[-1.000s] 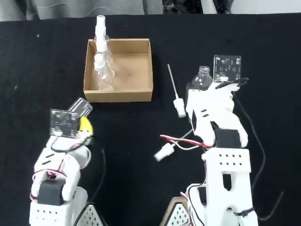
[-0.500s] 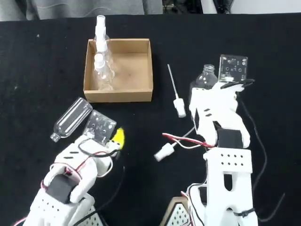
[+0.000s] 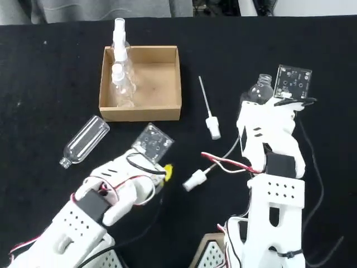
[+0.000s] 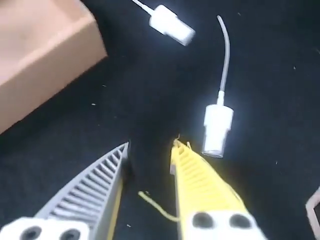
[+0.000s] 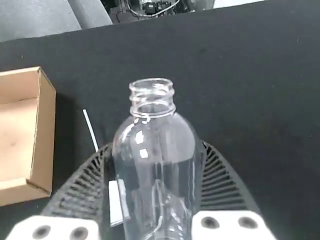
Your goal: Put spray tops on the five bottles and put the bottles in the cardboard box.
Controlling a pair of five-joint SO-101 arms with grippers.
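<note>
Clamping uncapped bottle (image 5: 151,127), right claw (image 5: 156,149); left claw (image 4: 150,146) parted beside spray top (image 4: 217,131)

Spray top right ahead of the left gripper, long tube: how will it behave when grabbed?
The spray top looks small and plastic, so probably light. Its tube lies curved, so likely flexible and may sway; grip the head. Lying on its side, it could roll if the open left gripper nudges it.

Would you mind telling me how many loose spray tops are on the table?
2. One spray top lies beside the cardboard box; the other spray top lies close to the left gripper.
</note>
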